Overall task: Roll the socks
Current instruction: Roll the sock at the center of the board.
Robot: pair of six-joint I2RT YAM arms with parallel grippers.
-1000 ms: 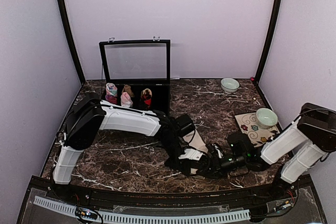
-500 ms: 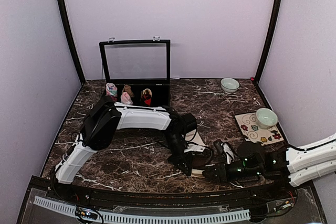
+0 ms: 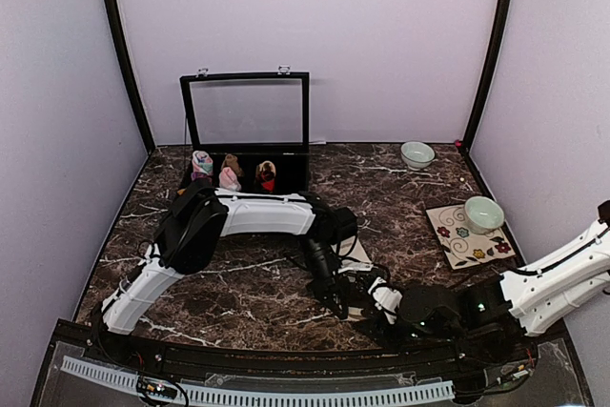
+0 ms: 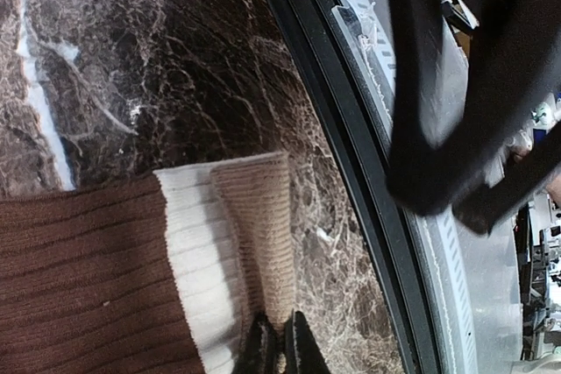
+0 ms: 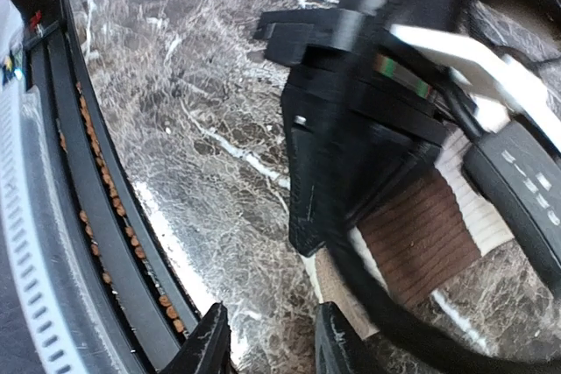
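Observation:
A cream sock (image 4: 197,243) with a brown ribbed cuff (image 4: 79,278) and a tan inner edge lies flat on the marble close to the table's near edge; from above only a cream patch (image 3: 361,256) of it shows beside the left arm. My left gripper (image 4: 280,352) is shut, pinching that tan edge at the sock's corner. In the top view the left gripper (image 3: 335,304) points down at the sock. My right gripper (image 5: 273,343) is open over bare marble, just short of the sock (image 5: 421,234) and of the left gripper's black body (image 5: 351,129). Seen from above, the right gripper (image 3: 374,310) lies low.
A black case (image 3: 246,111) with its lid up stands at the back, holding rolled bundles (image 3: 230,178). A white bowl (image 3: 416,153) sits back right, a green bowl (image 3: 483,213) on a floral mat (image 3: 467,240). The table's black front rail (image 4: 351,172) runs just beside the sock.
My right arm has risen a little and swung left toward the left gripper, and its jaws have widened. The left gripper turned in place, still pinching the sock.

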